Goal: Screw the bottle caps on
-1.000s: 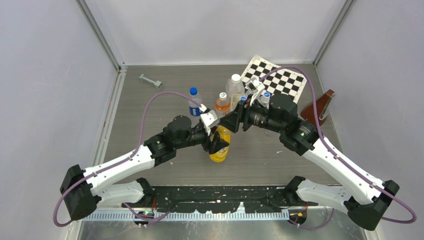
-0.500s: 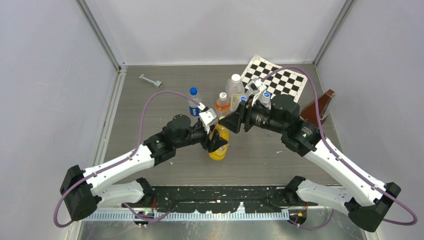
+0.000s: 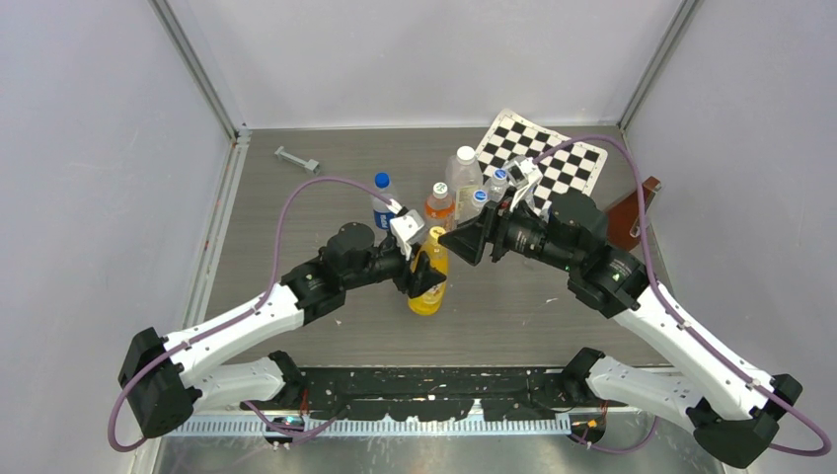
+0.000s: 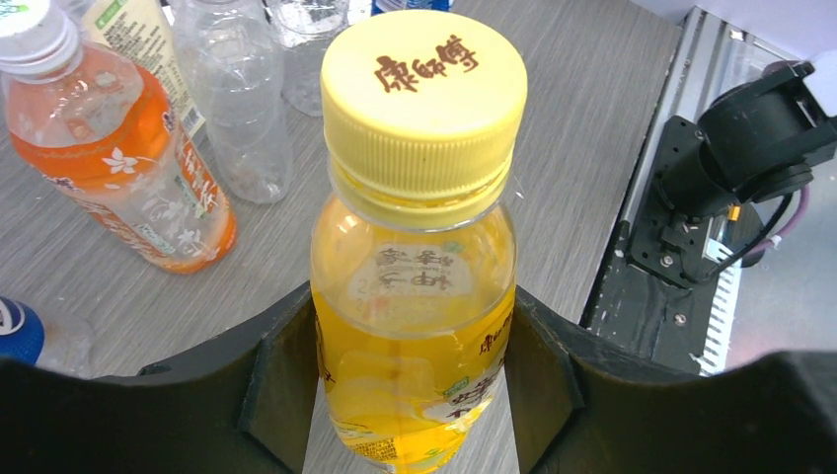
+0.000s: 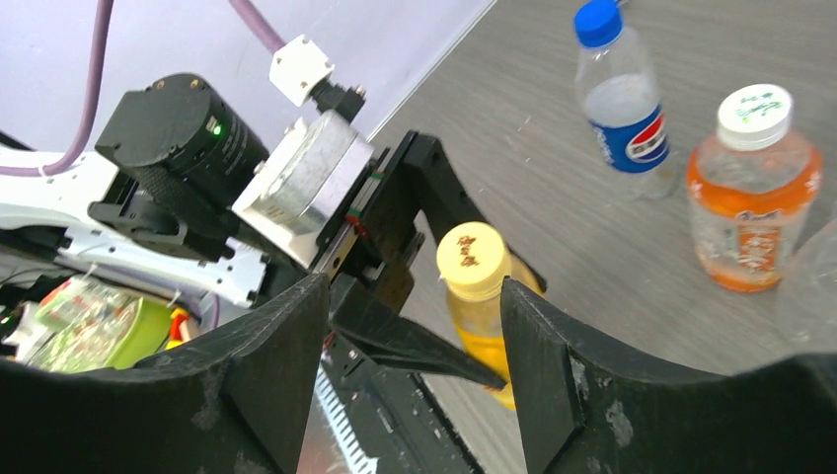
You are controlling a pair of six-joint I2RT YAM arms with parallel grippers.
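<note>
**Asker:** Where is the juice bottle, and which way does it point?

**Describer:** The juice bottle point(image 4: 415, 286) is near the middle of the grey tabletop point(image 3: 296, 197), nearer the arms than the other bottles. It stands upright with its long axis vertical. The yellow cap point(image 4: 422, 99) sits level on the neck and faces up, with brown characters printed on top. How tightly it is screwed on cannot be told.

**Asker:** What holds it?

**Describer:** The left pincer point(image 4: 411, 375) pinches the bottle's body below the shoulder. Its two black fingers point(image 4: 281, 385) press against opposite sides. The left arm point(image 3: 237, 331) stretches from its base forward and to the right. Its wrist is low, and it meets the bottle from the side.

**Asker:** And the other arm?

**Describer:** The right arm point(image 3: 671, 326) rises from its base and bends at the elbow. Its forearm points left towards the bottle. The right pincer point(image 5: 413, 286) is partly open and holds nothing. It hangs just beside the yellow cap on the cap's right. In its own wrist view the cap shows between the fingers but beyond their tips, apart from them.

**Asker:** Where is the second bottle?

**Describer:** The Pepsi bottle point(image 5: 622, 109) stands upright beyond the juice bottle and to its left, apart from both pincers. Its blue cap point(image 5: 599, 20) is on top. An orange drink bottle point(image 5: 750, 197) with a white cap stands just to its right.
</note>
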